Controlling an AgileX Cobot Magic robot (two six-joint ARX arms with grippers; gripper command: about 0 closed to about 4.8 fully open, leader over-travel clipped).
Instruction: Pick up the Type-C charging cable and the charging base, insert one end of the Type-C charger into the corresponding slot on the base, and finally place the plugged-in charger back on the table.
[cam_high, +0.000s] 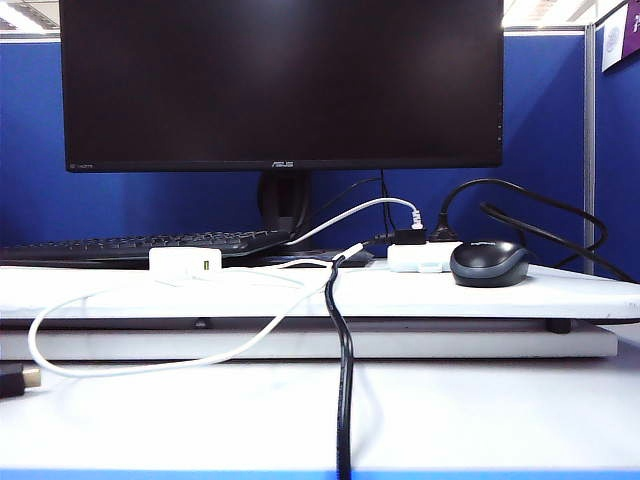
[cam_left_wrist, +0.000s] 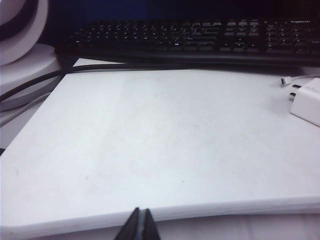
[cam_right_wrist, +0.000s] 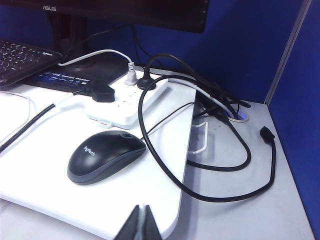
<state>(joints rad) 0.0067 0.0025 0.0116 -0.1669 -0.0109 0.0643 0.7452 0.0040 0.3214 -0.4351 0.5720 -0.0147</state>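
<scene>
Blue partition wall (cam_high: 30, 150) behind desk, w/ grey metal post (cam_high: 589, 140) near right end. Black ASUS monitor (cam_high: 280, 80) on stand at back-centre. Ceiling lights (cam_high: 25, 15) visible above partition at top left corner. Bright, even office lighting.

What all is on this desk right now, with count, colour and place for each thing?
Flat computer monitor: one, black, at the back on its stand.
Flat keyboard: one, black, back left, below the monitor.
Small rectangular plastic charging base: one, white, on the raised board, left of centre.
Thin limp Type-C charging cable: one, white, looping from the board down onto the table.
Thick cable: one, black, running forward across the middle.
Flat plastic power strip: one, white, behind the mouse, plugs in it.
Rounded computer mouse: one, black and grey, right on the board.
Raised board: one, white, across the table.
Left gripper: jaws shut, before the board's left part.
Right gripper: jaws shut, near the mouse.
</scene>
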